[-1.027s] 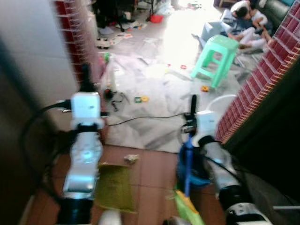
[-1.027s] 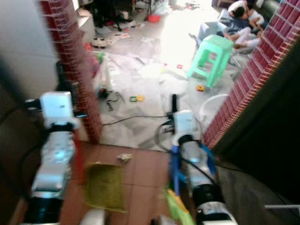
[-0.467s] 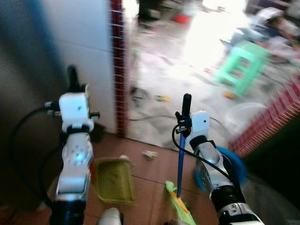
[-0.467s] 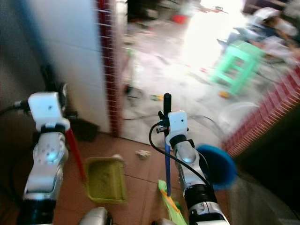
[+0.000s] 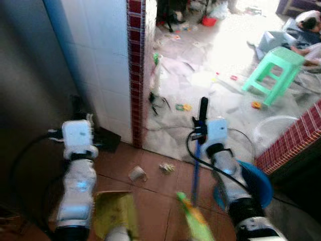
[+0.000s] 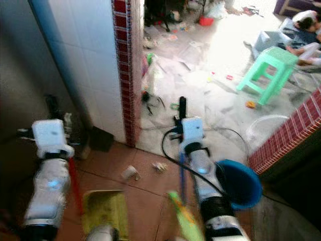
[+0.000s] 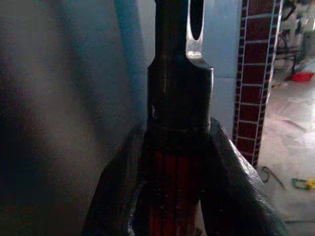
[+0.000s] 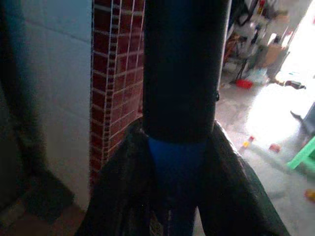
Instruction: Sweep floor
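Note:
My left gripper (image 6: pixel 50 116) is shut on the dustpan's handle (image 7: pixel 178 162), a red stick (image 6: pixel 74 183) with a black grip. The yellow-green dustpan (image 6: pixel 104 211) hangs low over the terracotta floor, below that arm. My right gripper (image 5: pixel 201 124) is shut on the broom's handle (image 8: pixel 178 152), a blue shaft (image 5: pixel 195 173) under a black grip. The broom's green and yellow bristles (image 5: pixel 193 221) reach the floor at the bottom of the view. Two crumpled paper scraps (image 5: pixel 136 174) (image 5: pixel 166 168) lie on the tiles ahead, between the arms.
A white-tiled wall with a red-tiled edge (image 5: pixel 135 70) stands ahead on the left. A blue basin (image 5: pixel 257 182) sits by my right arm, beside a low red brick wall (image 5: pixel 296 135). Farther on are a cable, litter, a green stool (image 5: pixel 273 70) and a person (image 5: pixel 307 20).
The camera has turned and blurs less; the wall corner now sits nearer the centre. The dustpan sits lower in view. Both grippers keep their hold.

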### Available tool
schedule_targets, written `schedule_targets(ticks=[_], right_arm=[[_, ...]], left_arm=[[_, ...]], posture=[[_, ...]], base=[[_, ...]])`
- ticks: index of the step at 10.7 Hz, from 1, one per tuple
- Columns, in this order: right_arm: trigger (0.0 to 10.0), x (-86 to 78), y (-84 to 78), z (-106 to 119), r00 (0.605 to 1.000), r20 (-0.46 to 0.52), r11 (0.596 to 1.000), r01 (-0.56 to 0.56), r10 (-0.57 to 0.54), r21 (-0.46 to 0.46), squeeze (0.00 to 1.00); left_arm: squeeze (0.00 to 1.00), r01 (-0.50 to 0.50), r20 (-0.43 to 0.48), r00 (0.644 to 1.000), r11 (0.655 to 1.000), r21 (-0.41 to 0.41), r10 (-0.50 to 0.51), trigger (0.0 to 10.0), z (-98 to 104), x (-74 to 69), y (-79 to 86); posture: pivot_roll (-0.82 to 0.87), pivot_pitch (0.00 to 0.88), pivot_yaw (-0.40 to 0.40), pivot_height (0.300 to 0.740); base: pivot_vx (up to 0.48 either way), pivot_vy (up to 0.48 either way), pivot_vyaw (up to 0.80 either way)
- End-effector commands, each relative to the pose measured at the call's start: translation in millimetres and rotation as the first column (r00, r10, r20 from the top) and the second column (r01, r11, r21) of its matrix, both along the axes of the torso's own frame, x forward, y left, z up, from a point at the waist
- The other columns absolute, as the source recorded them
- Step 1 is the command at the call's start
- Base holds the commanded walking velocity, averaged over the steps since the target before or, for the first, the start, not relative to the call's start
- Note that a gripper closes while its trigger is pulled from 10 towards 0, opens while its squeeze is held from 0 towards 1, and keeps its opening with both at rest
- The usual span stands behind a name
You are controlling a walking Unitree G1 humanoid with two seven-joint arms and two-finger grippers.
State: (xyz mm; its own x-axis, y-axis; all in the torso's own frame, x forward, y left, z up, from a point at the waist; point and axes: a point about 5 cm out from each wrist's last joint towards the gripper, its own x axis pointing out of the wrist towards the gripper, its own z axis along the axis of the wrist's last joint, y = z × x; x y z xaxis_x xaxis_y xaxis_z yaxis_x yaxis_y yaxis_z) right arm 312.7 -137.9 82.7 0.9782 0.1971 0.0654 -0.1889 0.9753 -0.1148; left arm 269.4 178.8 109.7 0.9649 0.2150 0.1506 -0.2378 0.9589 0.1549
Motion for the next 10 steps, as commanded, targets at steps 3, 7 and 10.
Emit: schedule_targets(ticks=[3, 7, 10], right_arm=[[10.0, 14.2, 4.5, 45.2, 0.976, 0.218, 0.999, 0.008, 0.002, -0.047, 0.00], [10.0, 15.6, 8.1, 48.3, 0.972, 0.235, 0.998, 0.011, 0.003, -0.061, 0.00], [10.0, 15.0, 7.6, 45.7, 0.974, 0.228, 0.998, 0.011, 0.004, -0.064, 0.00]], left_arm=[[0.00, 0.010, 0.048, 0.999, 1.000, 0.014, -0.011, 10.0, 9.1, 3.2, -0.2], [0.00, 0.013, 0.081, 0.997, 1.000, 0.018, -0.015, 10.0, 17.9, 4.9, -3.0], [0.00, -0.019, 0.108, 0.994, 0.997, 0.073, 0.011, 10.0, 22.0, 4.2, -1.6]], posture=[[0.05, 0.000, -0.058, 0.740], [0.06, 0.000, -0.059, 0.740], [0.05, 0.000, -0.060, 0.740]], base=[[0.382, 0.290, 0.00], [0.369, 0.222, 0.00], [0.000, 0.000, 0.00]])
